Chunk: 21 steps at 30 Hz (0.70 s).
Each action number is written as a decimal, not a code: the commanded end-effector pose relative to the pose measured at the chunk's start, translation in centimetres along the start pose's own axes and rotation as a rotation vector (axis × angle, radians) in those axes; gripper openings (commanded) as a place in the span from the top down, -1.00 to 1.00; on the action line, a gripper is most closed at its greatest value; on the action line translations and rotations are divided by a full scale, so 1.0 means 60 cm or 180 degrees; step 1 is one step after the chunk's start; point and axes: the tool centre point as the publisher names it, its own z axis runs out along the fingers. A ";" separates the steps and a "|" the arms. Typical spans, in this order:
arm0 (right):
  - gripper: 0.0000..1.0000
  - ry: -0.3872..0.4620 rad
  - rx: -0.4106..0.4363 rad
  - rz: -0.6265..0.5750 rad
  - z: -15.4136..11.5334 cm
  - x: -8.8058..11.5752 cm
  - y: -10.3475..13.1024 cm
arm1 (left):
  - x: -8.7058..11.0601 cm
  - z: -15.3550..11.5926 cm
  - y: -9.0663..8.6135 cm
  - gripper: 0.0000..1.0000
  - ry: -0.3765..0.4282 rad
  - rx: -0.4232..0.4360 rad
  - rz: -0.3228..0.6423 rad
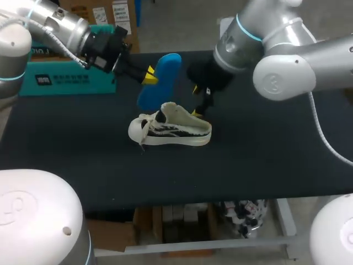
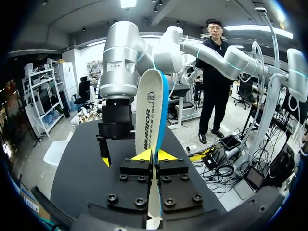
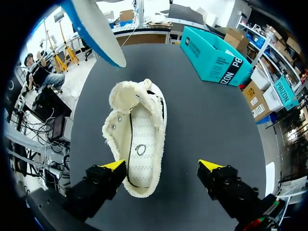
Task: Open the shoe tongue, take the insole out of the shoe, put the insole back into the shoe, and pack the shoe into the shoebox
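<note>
Two steps remain: the left pincer (image 2: 154, 155) pinches the removed insole (image 2: 151, 110), the shoe (image 3: 137, 139) lies ahead of the spread right pincer (image 3: 162, 166), outside the shoebox (image 3: 216, 57).

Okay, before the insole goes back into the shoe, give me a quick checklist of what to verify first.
1. Insole gripped: left jaws shut on it, holding it in the air. Ok.
2. Shoe standing on its sole on the table: ok.
3. Shoe opening wide, inside in plain sight from the right wrist view: ok.
4. Shoe steadied: right jaws are open by the heel, not gripping it. Not ok.
5. Insole lined up over the opening: it hangs behind the shoe, not above it. Not ok.
6. Shoebox open and ready: cannot tell.
</note>
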 end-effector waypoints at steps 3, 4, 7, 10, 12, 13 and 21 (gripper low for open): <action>-1.00 0.0074 0.0553 -0.0023 0.029 -0.010 0.027 | 0.023 -0.028 0.010 1.00 -0.0118 0.0051 -0.0060; -1.00 0.0075 0.0575 -0.0026 0.032 -0.010 0.028 | 0.025 -0.031 0.011 1.00 -0.0128 0.0055 -0.0069; -1.00 0.0088 0.0609 -0.0033 0.040 -0.008 0.032 | 0.030 -0.040 0.015 1.00 -0.0170 0.0062 -0.0094; -1.00 0.0108 0.0627 -0.0044 0.048 -0.008 0.037 | 0.036 -0.047 0.019 1.00 -0.0231 0.0061 -0.0118; -1.00 0.0129 0.0644 -0.0062 0.054 -0.009 0.041 | 0.040 -0.052 0.023 1.00 -0.0258 0.0071 -0.0135; -1.00 0.0138 0.0642 -0.0070 0.057 -0.008 0.043 | 0.041 -0.055 0.025 1.00 -0.0281 0.0077 -0.0149; -0.85 0.0231 0.0719 -0.0118 0.087 -0.004 0.058 | 0.049 -0.077 0.039 1.00 -0.0368 0.0132 -0.0215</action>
